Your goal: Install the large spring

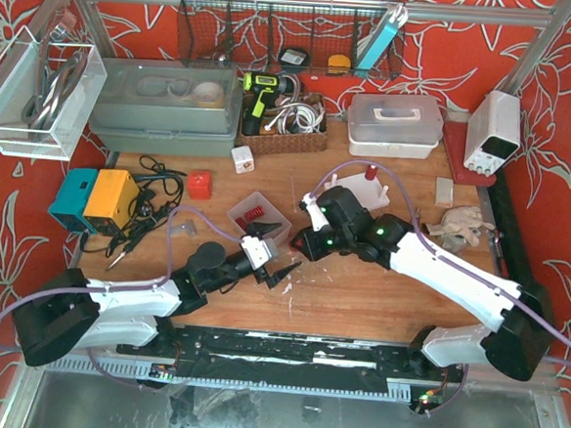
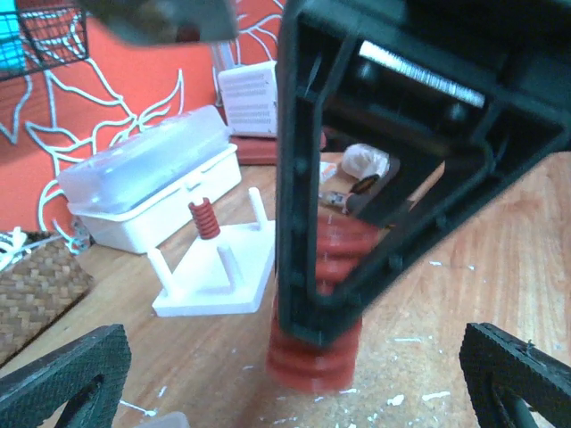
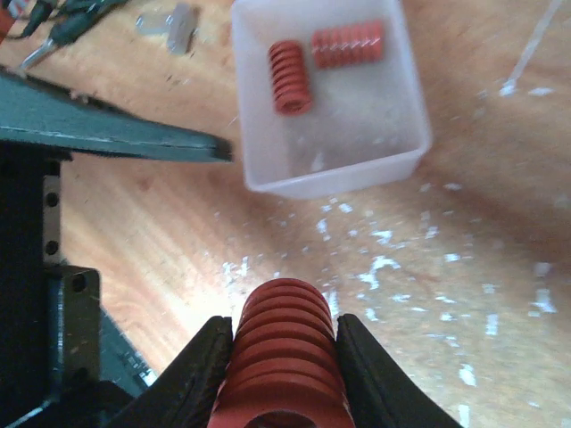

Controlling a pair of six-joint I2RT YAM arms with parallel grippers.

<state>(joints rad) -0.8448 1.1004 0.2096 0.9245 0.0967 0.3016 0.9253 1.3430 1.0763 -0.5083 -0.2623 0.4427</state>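
My right gripper [image 3: 284, 332] is shut on the large red spring [image 3: 282, 357], which sits between its black fingers [image 3: 198, 370] with its far end clear of the wooden table. In the left wrist view the spring [image 2: 314, 361] is held above the table, partly behind the right gripper's black finger. My left gripper [image 2: 290, 366] is open and empty, its fingertips wide apart either side of the spring. In the top view the two grippers meet at mid-table, left [image 1: 283, 271] and right [image 1: 301, 244]. The white peg base [image 2: 219, 272] holds a small red spring [image 2: 203, 218] on one peg.
A clear tray [image 3: 406, 147] with two red springs [image 3: 290, 76] lies just beyond the grippers. The peg base [image 1: 366, 188] sits behind the right arm. A white lidded box [image 1: 395, 124], a basket [image 1: 287, 126] and a power supply [image 1: 494, 131] line the back.
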